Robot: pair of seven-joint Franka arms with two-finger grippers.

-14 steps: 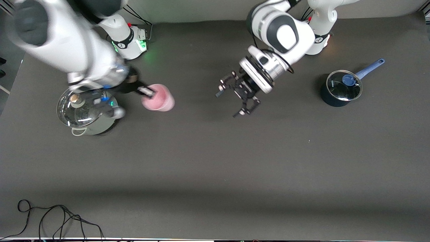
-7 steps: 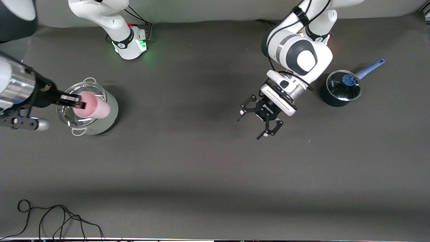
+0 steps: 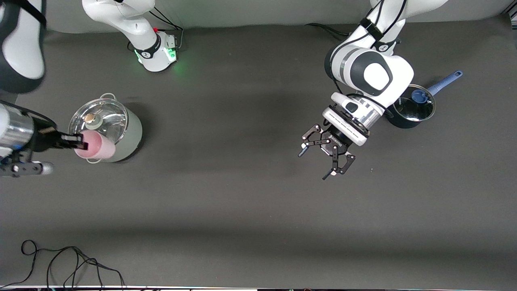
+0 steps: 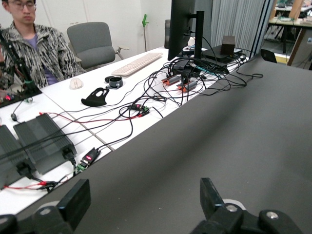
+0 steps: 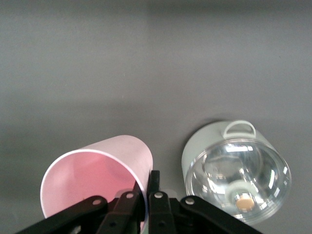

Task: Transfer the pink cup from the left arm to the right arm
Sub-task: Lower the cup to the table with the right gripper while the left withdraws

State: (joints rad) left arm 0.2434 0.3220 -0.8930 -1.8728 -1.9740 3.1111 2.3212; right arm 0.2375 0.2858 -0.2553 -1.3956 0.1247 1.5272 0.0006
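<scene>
The pink cup [image 3: 95, 146] is held off the table on its side at the right arm's end, its open mouth toward the gripper that holds it and its closed base pointing toward the middle of the table. In the front view it overlaps the near edge of a pale green stockpot [image 3: 108, 130] with a glass lid [image 3: 97, 122]; the right wrist view shows the cup [image 5: 97, 178] raised above the dark table [image 3: 242, 194] and to one side of the stockpot [image 5: 234, 170], not touching it.

The right gripper [image 3: 78, 141] pinches the cup's rim, one finger inside the mouth and one outside against the wall. In the right wrist view the fingers [image 5: 155, 195] close on the thin pink wall at the rim. Only the right arm's silver wrist [image 3: 14, 131], its gripper and a white link enter the front view, from the edge of the picture.

The left gripper [image 3: 328, 159] hangs over bare table toward the left arm's end, well apart from the cup, its linkage fingers spread wide with nothing between them. The left wrist view confirms the two fingertips [image 4: 209, 195] apart over dark table surface.

A dark saucepan with a blue handle and glass lid [image 3: 410, 108] stands on the table at the left arm's end, partly covered by the left arm's wrist. A loose black cable [image 3: 68, 262] lies at the table's near edge.
</scene>
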